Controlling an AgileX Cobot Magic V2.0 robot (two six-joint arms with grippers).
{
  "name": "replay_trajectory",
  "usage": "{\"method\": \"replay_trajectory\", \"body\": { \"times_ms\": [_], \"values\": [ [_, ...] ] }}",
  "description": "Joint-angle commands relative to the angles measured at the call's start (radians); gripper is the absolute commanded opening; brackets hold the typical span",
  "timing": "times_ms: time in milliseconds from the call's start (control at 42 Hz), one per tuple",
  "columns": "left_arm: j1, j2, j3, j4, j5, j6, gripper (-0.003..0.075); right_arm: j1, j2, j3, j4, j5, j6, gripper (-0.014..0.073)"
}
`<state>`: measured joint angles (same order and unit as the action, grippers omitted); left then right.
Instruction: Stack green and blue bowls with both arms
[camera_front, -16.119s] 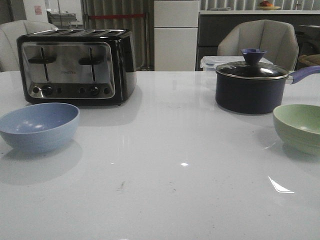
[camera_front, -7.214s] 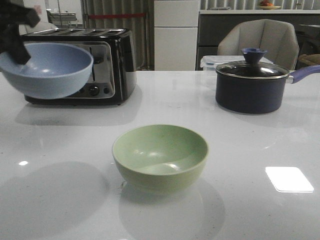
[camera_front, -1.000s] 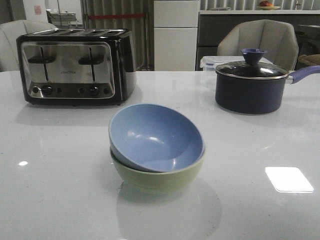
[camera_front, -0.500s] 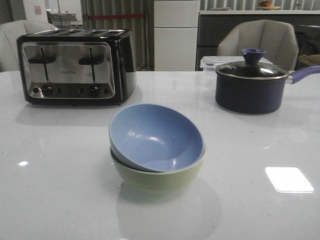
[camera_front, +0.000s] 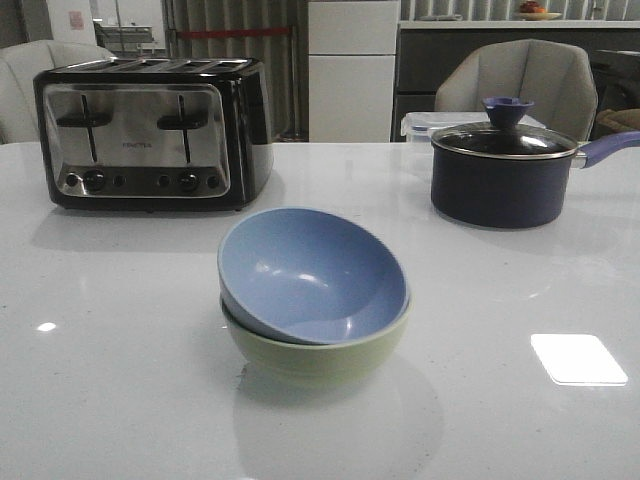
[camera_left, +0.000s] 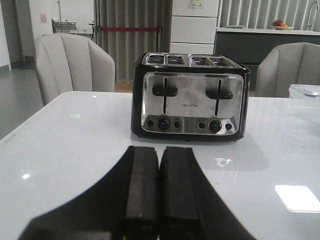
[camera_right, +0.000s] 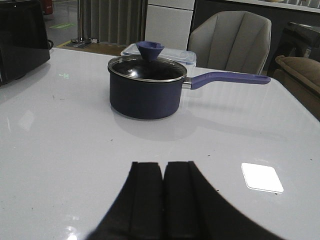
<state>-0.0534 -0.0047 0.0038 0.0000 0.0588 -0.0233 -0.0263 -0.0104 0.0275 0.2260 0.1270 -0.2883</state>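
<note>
I am seeing the blue bowl (camera_front: 312, 272) sitting crooked in the green bowl (camera_front: 318, 345); a bump could slide it out. Both the left end effector (camera_left: 159, 187) and the right end effector (camera_right: 164, 197) are pressed together, holding nothing.

We read only one word clearly: "FINETEK", printed in small dark capitals on the shiny metal front panel of the toaster (camera_left: 190, 102), between its two lever slots, as the left wrist view shows it. In the front view the same mark sits on the toaster's panel but is too small and blurred for us to spell out. A pale notice hangs on the white cabinet (camera_left: 195, 22) behind the toaster, and another on the far wall; we cannot read the lettering on either.
</note>
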Motion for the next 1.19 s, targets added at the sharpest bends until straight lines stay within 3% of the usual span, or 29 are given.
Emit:
{"method": "replay_trajectory", "body": {
  "times_ms": [0,286,476,1167],
  "values": [
    [-0.008,-0.02,0.004,-0.005,-0.087,-0.006,0.0093,-0.001,-0.019,-0.003,0.001,-0.096,0.001,0.0055],
    [-0.008,-0.02,0.004,-0.005,-0.087,-0.006,0.0093,-0.001,-0.019,-0.003,-0.006,-0.099,0.021,0.0055],
    [-0.008,-0.02,0.004,-0.005,-0.087,-0.006,0.0093,-0.001,-0.019,-0.003,-0.237,-0.204,0.315,0.0055],
    [-0.008,-0.02,0.004,-0.005,-0.087,-0.006,0.0093,-0.001,-0.019,-0.003,-0.237,-0.209,0.317,0.0055]
  ]
}}
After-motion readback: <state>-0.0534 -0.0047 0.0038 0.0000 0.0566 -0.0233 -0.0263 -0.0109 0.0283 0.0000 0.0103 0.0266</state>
